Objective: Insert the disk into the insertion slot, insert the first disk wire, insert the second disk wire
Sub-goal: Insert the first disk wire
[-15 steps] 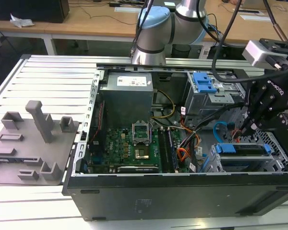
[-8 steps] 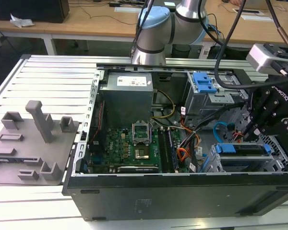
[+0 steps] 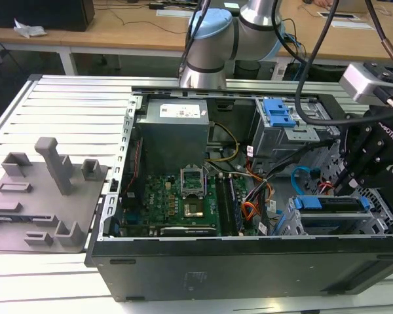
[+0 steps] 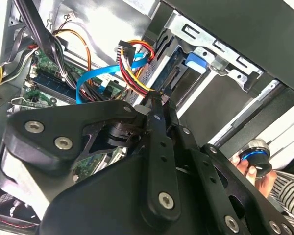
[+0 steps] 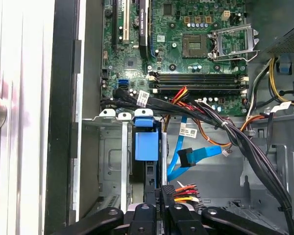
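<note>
The disk [image 3: 333,204], in its blue carrier [image 5: 146,146], sits inside the silver insertion slot [image 3: 312,226] at the case's front corner, on the exterior view's right. My gripper [image 3: 344,187] hangs just above the disk's rear end. In both wrist views the gripper [image 5: 164,194] [image 4: 159,99] is shut on the black connector of the first disk wire [image 5: 182,190], a red, yellow and black bundle [image 4: 134,73]. The second disk wire [image 5: 198,153], flat and light blue with a dark connector [image 5: 186,157], lies loose beside the cage [image 3: 301,175].
The open case holds the green motherboard [image 3: 177,196], the power supply [image 3: 173,127] and a grey bay with blue latch [image 3: 278,114]. Black cable bundles [image 5: 245,142] cross near the cage. A person's hand [image 4: 252,171] rests outside the case wall. A grey fixture [image 3: 46,190] stands on the exterior view's left.
</note>
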Robot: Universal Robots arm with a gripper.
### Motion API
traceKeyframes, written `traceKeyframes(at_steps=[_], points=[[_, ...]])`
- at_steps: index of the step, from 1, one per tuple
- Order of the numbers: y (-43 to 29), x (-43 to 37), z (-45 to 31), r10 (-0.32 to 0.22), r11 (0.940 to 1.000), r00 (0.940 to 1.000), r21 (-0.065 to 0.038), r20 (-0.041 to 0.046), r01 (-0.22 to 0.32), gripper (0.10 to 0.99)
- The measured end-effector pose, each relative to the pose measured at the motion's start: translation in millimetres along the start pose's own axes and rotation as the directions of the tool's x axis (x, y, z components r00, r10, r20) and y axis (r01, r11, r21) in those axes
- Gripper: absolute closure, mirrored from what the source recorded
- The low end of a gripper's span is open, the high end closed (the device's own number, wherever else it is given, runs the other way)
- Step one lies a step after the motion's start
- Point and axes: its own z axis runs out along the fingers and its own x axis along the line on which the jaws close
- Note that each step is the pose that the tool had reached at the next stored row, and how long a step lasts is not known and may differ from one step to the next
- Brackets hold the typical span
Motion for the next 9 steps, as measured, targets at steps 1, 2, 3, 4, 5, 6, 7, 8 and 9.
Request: traceKeyframes(at_steps=[1,2,3,4,5,6,7,8,9], points=[[-0.5,0.0,0.9,0.0,1.0,1.0,0.0,0.0001,0.0,0.922],[-1.2,-0.1,2.0,0.0,1.0,1.0,0.0,-0.0001,0.0,0.922],[-1.5,-0.2,2.6,0.0,1.0,1.0,0.0,0.0,0.0,0.922],[-1.8,-0.2,3.0,0.0,1.0,1.0,0.0,0.0,0.0,0.922],[-2.2,-0.2,4.0,0.0,1.0,1.0,0.0,-0.0001,0.0,0.922],[-2.6,-0.3,4.9,0.0,1.0,1.0,0.0,-0.0001,0.0,0.922],[-2.8,-0.3,5.4,0.0,1.0,1.0,0.0,-0.0001,0.0,0.922],[-3.1,-0.3,5.8,0.0,1.0,1.0,0.0,-0.0002,0.0,0.922],[-3.6,-0.3,6.5,0.0,1.0,1.0,0.0,-0.0001,0.0,0.922]])
